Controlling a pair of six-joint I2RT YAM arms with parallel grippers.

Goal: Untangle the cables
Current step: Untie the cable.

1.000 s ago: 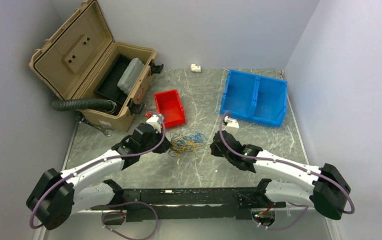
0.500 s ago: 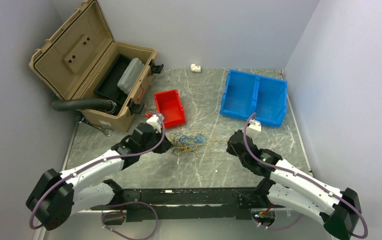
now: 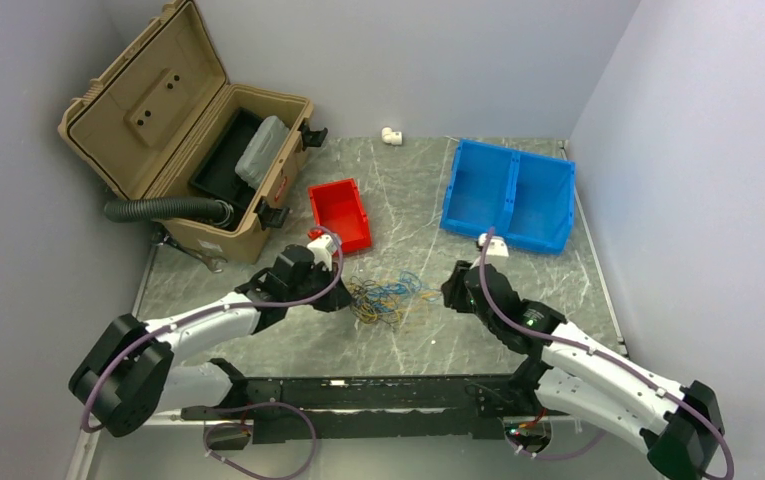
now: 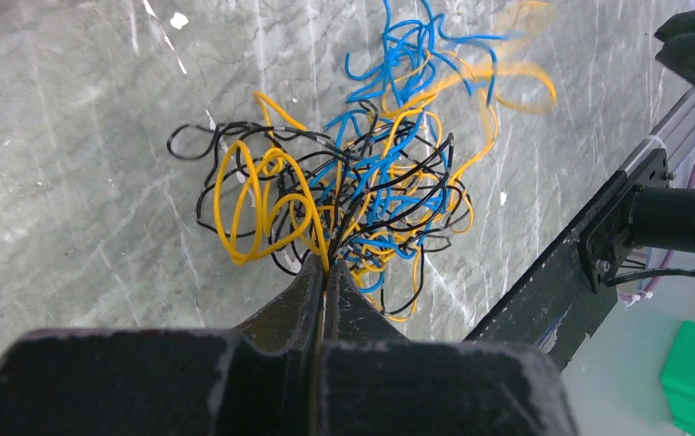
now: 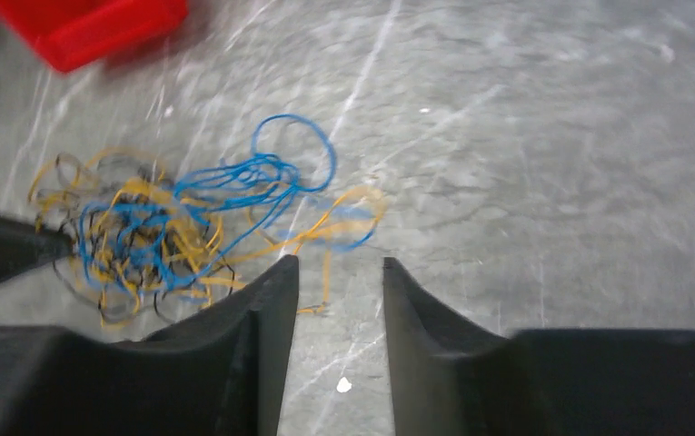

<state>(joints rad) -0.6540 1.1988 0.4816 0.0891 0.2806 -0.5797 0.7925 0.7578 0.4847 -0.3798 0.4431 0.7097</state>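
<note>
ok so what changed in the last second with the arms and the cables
The right gripper pulled away to the right from the cables, came partway back and opened; nothing sits between its jaws now. The left gripper edged right with the tangle, staying shut on it. The red bin, blue bin and tool case have not moved.

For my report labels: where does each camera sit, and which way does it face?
Top external: above and behind, looking down at the table; left arm, right arm show.
Left wrist: on left arm, faces cables; left gripper shut on them.
Right wrist: on right arm, faces cables, red bin; right gripper open.
Shared: the cables.
</note>
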